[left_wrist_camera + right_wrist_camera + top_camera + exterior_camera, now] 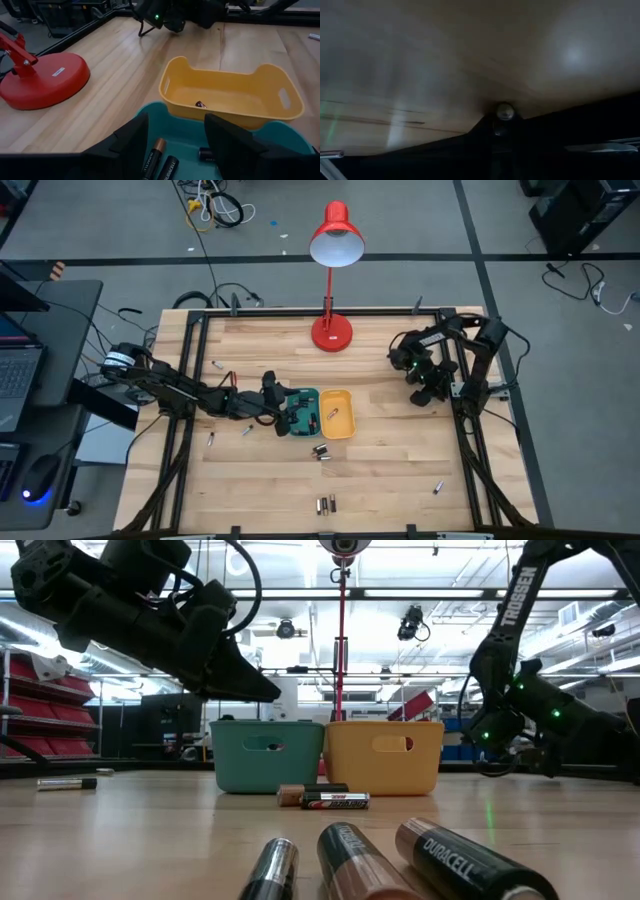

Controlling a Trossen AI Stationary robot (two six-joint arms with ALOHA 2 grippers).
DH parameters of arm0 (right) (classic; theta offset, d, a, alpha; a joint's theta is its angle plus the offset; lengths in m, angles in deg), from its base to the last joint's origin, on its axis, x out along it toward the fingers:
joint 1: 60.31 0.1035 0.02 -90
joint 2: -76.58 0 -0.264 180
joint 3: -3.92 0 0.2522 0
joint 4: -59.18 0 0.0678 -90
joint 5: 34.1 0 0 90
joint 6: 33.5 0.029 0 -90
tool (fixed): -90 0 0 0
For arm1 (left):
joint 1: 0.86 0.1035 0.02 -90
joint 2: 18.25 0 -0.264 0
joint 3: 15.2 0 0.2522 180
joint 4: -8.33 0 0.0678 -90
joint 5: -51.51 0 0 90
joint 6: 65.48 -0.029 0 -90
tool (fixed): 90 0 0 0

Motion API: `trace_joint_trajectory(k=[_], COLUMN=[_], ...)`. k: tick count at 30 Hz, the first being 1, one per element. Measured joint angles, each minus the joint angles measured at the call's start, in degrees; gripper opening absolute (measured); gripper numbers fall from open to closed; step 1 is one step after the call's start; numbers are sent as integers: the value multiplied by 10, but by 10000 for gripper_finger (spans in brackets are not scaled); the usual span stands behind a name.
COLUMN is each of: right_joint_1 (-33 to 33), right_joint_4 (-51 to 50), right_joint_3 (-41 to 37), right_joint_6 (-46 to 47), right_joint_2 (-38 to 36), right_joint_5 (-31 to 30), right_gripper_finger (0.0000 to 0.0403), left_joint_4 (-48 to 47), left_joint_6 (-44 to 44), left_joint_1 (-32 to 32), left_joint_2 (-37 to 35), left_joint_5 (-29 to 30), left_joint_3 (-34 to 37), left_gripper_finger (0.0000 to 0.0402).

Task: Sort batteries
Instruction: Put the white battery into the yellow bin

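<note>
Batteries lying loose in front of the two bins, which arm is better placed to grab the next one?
Left, probably. The left gripper hangs open over the teal bin, near the loose batteries. The right gripper waits folded at the table's far right edge.

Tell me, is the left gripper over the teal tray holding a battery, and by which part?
Nothing is held: the left gripper is open over the teal tray, empty between its fingers.

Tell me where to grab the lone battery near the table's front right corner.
The battery lies flat on the bare table, apart from the others, so come straight down from above. Grip it across its middle, fingers on either side of its round body, turned crosswise to its slanted long axis. The right gripper is parked on that side, probably the easier one to send.
</note>
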Motion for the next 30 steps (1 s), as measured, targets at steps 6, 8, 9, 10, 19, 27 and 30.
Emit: trace_joint_trajectory(k=[6,8,9,10,19,27,30], right_joint_1=[22,38,47,56,152,271,312], right_joint_4=[-1,1,2,4,99,373,464], right_joint_3=[0,-1,-2,-2,0,1,1], right_joint_6=[28,31,32,36,151,277,285], right_joint_2=[-3,-13,-21,-32,-183,-277,-281], right_joint_5=[-5,-8,-11,-13,-12,-56,-65], right_gripper_finger=[20,27,28,27,16,16,15], left_joint_4=[17,22,24,24,26,57,73], left_joint_6=[-2,-2,-2,-2,-3,-5,-17], left_joint_1=[0,0,0,0,0,1,1], left_joint_2=[0,0,0,0,0,0,0], left_joint_5=[0,0,0,0,0,0,0], left_joint_3=[0,0,0,0,0,0,0], left_gripper_finger=[211,211,211,211,211,211,211])
